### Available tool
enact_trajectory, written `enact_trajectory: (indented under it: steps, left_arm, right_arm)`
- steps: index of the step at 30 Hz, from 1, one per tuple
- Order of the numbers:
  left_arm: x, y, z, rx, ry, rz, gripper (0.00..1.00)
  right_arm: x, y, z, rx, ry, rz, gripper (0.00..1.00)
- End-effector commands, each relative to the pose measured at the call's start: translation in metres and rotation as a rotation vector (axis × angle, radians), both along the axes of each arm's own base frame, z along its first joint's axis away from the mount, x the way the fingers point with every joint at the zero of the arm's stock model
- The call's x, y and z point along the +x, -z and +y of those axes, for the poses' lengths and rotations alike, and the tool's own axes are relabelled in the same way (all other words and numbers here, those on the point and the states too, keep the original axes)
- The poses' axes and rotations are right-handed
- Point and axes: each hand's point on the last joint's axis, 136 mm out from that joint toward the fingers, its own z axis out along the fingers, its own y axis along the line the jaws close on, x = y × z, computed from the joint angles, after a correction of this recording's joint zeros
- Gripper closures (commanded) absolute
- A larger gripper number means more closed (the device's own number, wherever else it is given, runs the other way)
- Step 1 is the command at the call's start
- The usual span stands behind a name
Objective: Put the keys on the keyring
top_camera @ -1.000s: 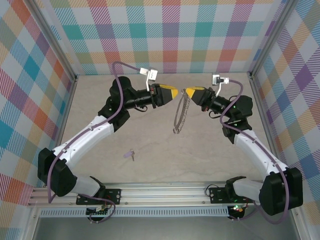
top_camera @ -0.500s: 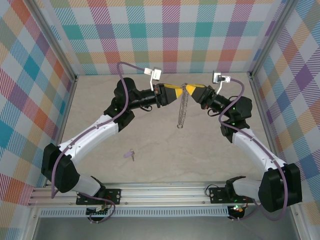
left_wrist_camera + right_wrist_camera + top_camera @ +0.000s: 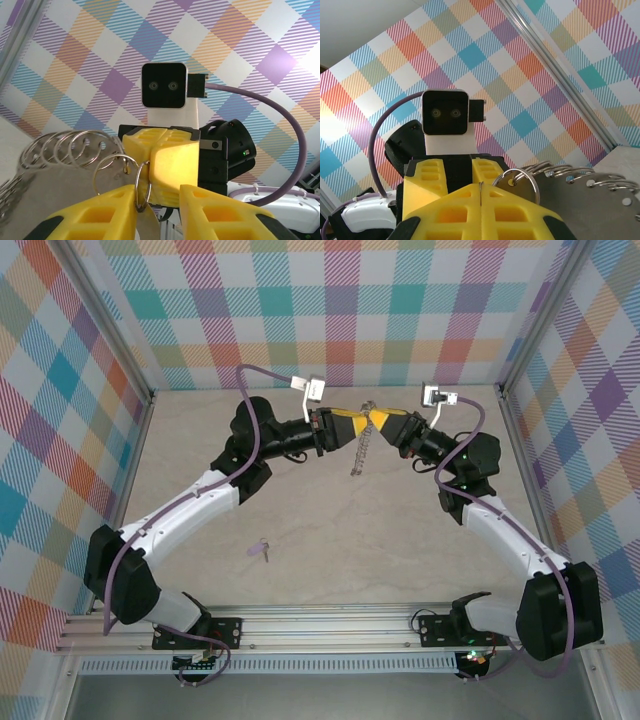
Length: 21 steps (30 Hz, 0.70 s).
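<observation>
Worktop (image 3: 330, 530): pale and bare, inside checked walls. The left arm (image 3: 190, 505) and right arm (image 3: 505, 535) both reach inward, and their hands meet nose to nose above the far middle of the worktop.

Right hand (image 3: 480, 187): on its wrist camera I see the two yellow fingers pressed together with no gap. A small ring of the keyring (image 3: 560, 175) pokes out just at the tips. I read this as the hand clamped on the keyring.

Left hand (image 3: 157, 192): the fingers stand moderately apart, with the right hand's tip in the gap. One ring's wire lies against the inner face of a finger. I cannot tell whether it is pinched, so I log this hand as holding nothing.

Keyring: a flat grey plate with silvery rings along its edges, hanging stiffly below the two hands in the overhead view.

Key (image 3: 262, 550): tiny, with a lilac head. It lies flat on the near-left worktop, well apart from both hands and untouched.

Handling, my judgement:
- The keyring is a stiff, flat plate with loose rings, and will swing. Hold it by an end ring, close to the fingertips.
- The key is thin and light and liable to skid. Pinch it across the head edges.
</observation>
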Motion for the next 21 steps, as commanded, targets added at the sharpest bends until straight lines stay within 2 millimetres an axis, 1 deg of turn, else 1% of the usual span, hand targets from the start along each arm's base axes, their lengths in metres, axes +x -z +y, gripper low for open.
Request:
enact_trajectory:
  steps: [1, 5, 11, 14, 21]
  left_arm:
    - [-0.0093, -0.0174, -0.0035, -0.042, 0.022, -0.053, 0.76]
    - [-0.0091, -0.0175, -0.0035, -0.043, 0.018, -0.054, 0.84]
    - [-0.0099, -0.0181, -0.0035, -0.043, 0.021, -0.060, 0.88]
    - [-0.0103, -0.0188, -0.0033, -0.043, 0.021, -0.066, 0.99]
    - [-0.0089, -0.0130, -0.0045, -0.010, 0.014, -0.069, 1.00]
  right_arm:
    - [-0.0051, -0.0092, -0.0011, 0.027, 0.005, -0.051, 1.00]
    - [-0.0044, -0.0082, -0.0010, 0.026, 0.005, -0.048, 1.00]
    - [-0.0048, -0.0067, 0.0003, 0.018, -0.004, -0.044, 1.00]
    - [-0.0049, -0.0057, 0.0011, 0.013, -0.008, -0.041, 1.00]
    - [-0.0046, -0.0038, 0.0020, 0.001, -0.012, -0.033, 1.00]
